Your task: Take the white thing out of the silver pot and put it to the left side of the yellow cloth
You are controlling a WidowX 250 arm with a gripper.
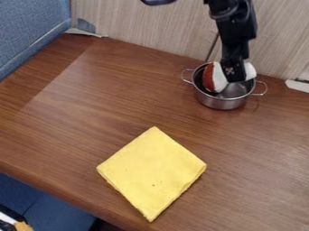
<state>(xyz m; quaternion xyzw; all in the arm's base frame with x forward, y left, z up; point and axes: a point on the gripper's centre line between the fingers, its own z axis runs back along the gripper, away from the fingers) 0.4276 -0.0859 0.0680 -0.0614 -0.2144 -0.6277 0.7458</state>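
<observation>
The white thing (219, 79) lay at the mouth of the silver pot (223, 103), showing on both sides of the gripper's (234, 76) near jaw; its reddish end pointed to the view's left, its white end right and slightly up, the long axis seeming to run crosswise behind that jaw; whether the jaws stood wide or held it, I could not tell.
</observation>
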